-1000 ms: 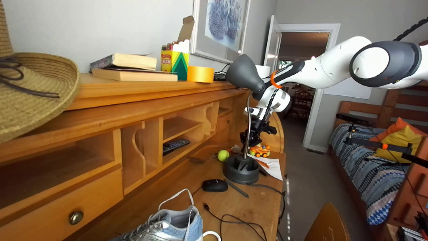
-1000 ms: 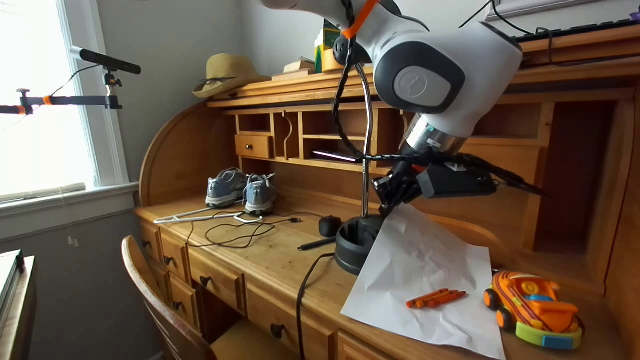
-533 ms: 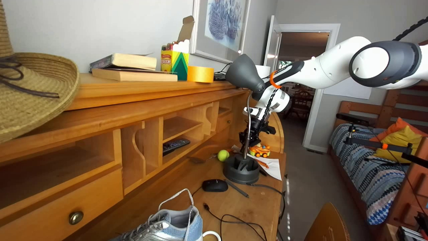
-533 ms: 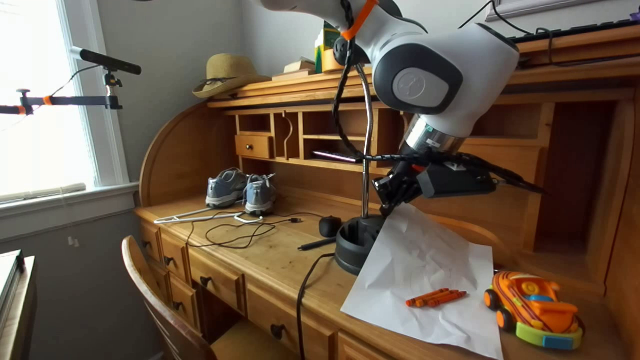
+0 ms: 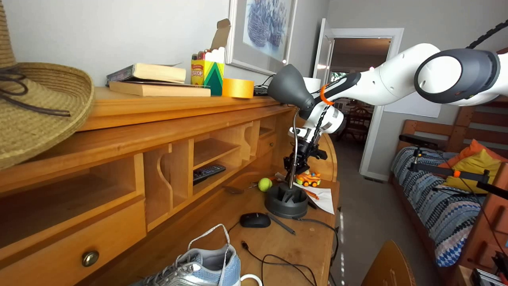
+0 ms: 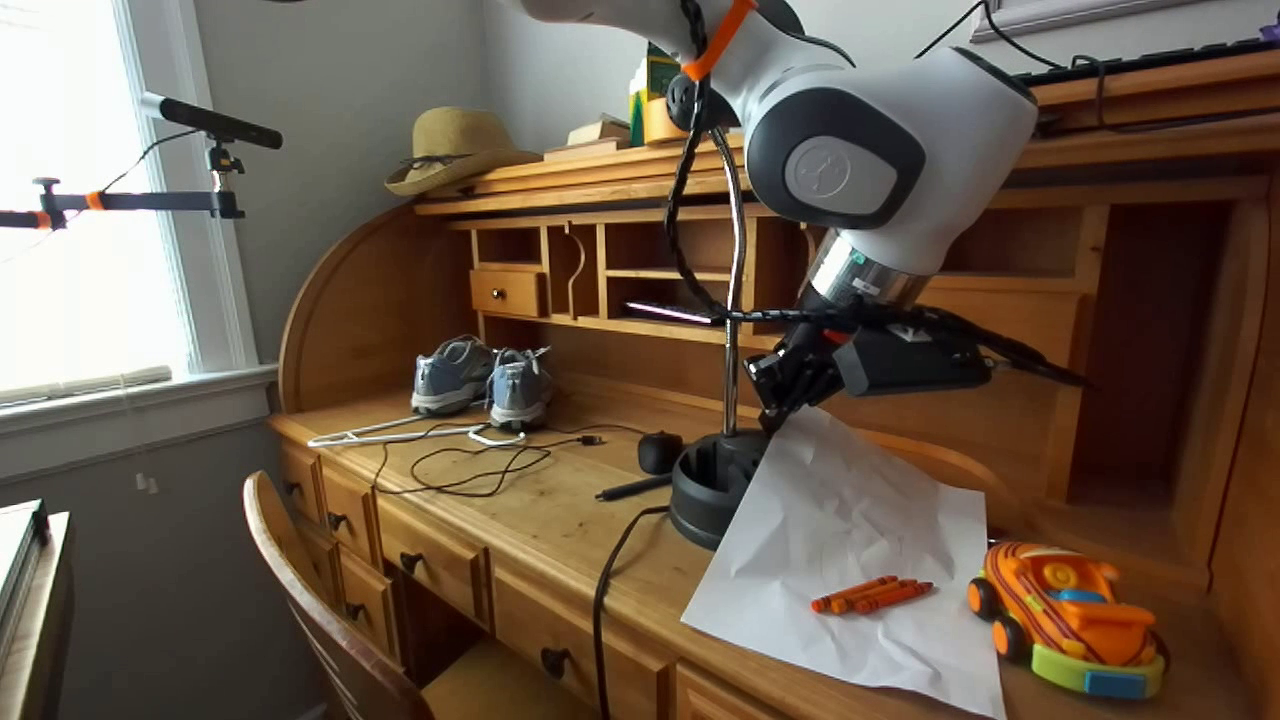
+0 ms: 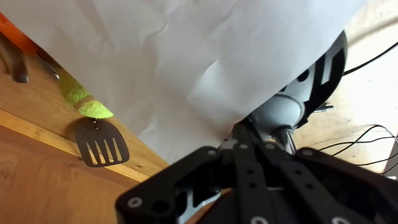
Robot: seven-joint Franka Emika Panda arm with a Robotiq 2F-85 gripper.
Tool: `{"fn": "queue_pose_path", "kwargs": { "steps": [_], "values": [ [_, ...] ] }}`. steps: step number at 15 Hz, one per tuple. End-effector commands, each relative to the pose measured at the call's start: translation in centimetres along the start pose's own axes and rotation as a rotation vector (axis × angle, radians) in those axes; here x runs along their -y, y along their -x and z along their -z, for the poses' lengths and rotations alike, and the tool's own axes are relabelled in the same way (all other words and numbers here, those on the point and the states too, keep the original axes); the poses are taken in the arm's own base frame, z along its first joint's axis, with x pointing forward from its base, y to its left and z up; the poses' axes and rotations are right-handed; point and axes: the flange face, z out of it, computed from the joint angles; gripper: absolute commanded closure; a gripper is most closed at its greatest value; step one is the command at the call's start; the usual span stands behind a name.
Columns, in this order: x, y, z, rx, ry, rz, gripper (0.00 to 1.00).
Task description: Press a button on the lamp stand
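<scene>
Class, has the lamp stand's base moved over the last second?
No: judged by the brass drawer knob in an exterior view, the lamp stand's base shows no shift in any direction.

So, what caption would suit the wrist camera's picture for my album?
Shut gripper by the lamp stand, creased white paper hiding part of its base, slotted spatula nearby.

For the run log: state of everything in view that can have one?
Lamp: upright; bulb hidden, lit or not unclear
Gripper: shut, at the lamp's base; contact unclear
Paper: creased
Crayons: lying on paper
Crayon box: open, flap up
Toy car: upright
Shoes: upright, side by side
Front drawers: look shut
Door: open
Books: stacked
Hat: right side up
Cable plug: unplugged
</scene>
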Motion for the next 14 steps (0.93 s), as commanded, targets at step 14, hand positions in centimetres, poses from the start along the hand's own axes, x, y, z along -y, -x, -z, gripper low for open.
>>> {"fn": "queue_pose_path", "kwargs": {
  "steps": [14],
  "values": [
    [0.5,-0.1,-2.8,0.020,-0.089,0.030,1.00]
  ]
}}
